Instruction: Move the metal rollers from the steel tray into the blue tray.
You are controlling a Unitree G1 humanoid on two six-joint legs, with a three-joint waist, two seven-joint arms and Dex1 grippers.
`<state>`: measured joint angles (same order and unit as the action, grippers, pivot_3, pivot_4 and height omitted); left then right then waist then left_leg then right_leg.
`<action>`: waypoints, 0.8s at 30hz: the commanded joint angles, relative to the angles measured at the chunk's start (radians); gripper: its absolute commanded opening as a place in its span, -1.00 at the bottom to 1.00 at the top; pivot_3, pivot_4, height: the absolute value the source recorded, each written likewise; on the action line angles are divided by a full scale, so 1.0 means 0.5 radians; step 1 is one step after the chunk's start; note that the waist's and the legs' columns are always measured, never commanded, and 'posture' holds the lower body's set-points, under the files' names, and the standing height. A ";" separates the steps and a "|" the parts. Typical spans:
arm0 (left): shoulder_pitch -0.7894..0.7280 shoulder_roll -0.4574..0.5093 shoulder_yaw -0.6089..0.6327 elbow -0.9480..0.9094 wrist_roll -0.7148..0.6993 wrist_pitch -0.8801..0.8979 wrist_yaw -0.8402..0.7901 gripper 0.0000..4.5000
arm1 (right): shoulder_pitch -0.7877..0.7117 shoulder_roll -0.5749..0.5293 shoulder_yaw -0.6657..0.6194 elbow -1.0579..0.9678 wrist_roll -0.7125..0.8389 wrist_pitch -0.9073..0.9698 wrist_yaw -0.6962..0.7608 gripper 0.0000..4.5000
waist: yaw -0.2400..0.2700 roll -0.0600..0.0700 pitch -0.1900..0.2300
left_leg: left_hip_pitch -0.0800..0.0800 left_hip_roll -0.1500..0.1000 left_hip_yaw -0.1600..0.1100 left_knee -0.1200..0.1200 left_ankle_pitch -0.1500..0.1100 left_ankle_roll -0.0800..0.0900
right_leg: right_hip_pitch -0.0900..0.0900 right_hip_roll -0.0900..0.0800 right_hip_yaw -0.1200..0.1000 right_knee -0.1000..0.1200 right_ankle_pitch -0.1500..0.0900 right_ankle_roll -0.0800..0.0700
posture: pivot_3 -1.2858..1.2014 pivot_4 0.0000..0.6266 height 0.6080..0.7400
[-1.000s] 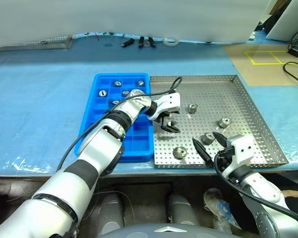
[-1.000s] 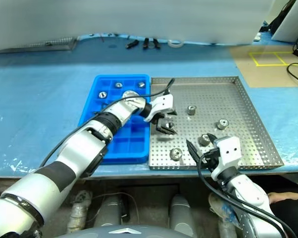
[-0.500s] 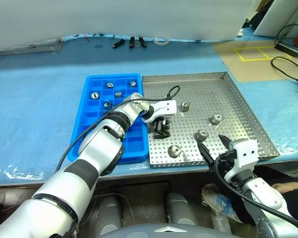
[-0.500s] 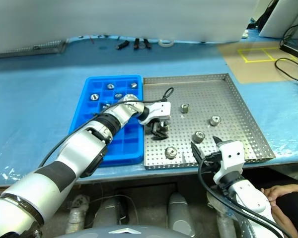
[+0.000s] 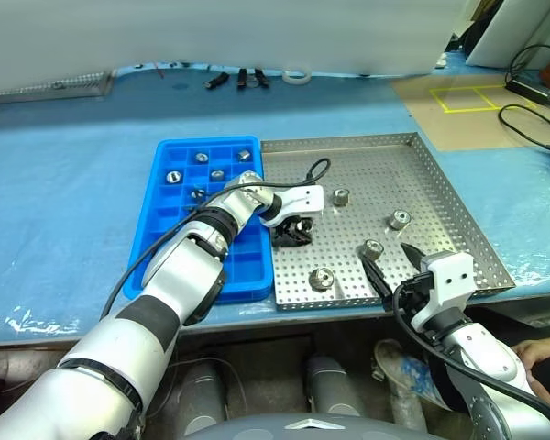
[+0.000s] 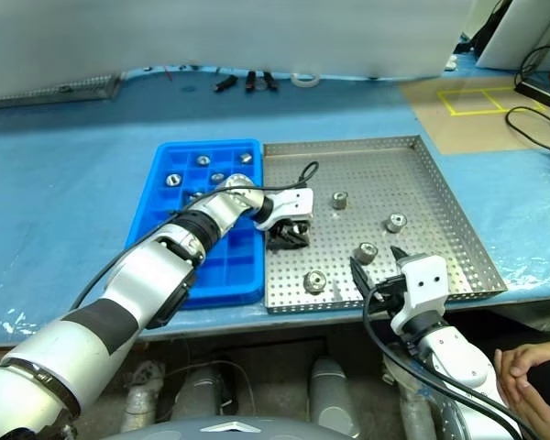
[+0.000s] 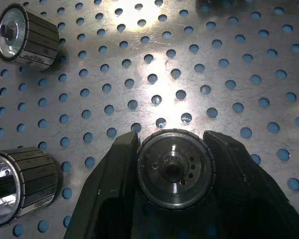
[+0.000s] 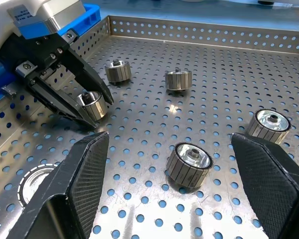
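Table sheet (image 5: 73, 174) pale blue; left hand (image 7: 172, 172) grips roller (image 7: 175, 168); right hand (image 8: 169, 199) spread.

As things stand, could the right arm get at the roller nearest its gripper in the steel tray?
Probably yes: the right gripper is open at the steel tray's near rim, and that roller lies just beyond, nothing between.

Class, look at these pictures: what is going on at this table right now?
A two-armed robot is sorting metal rollers. Its left gripper is shut on one roller on the perforated floor of the steel tray, beside the blue tray, which already holds a few rollers. Five more rollers lie loose in the steel tray. The right gripper hovers open over the near edge of the steel tray, holding nothing.
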<state>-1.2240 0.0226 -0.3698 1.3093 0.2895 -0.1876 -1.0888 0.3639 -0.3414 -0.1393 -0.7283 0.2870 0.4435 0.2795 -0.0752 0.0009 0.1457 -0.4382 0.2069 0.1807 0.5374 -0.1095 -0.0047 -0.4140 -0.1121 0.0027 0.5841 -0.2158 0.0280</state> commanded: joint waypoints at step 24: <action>0.928 0.743 0.650 -2.117 -0.765 1.029 -0.260 -0.22 | -0.998 -0.239 0.259 0.328 0.313 0.171 0.527 0.82 | 0.181 0.002 0.003 | 0.000 0.004 0.002 0.001 0.001 0.000 | -0.002 0.000 -0.002 0.010 0.001 -0.004 | -0.05 -0.52 1.00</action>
<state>-0.7789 0.3834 -0.0775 0.3283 -0.0721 0.2893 -1.2835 -0.1099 -0.4630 -0.0326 -0.5756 0.4309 0.5447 0.5147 0.0155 0.0020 0.1470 -0.4380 0.2089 0.1817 0.5377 -0.1091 -0.0049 -0.4150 -0.1118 0.0017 0.5889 -0.2155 0.0258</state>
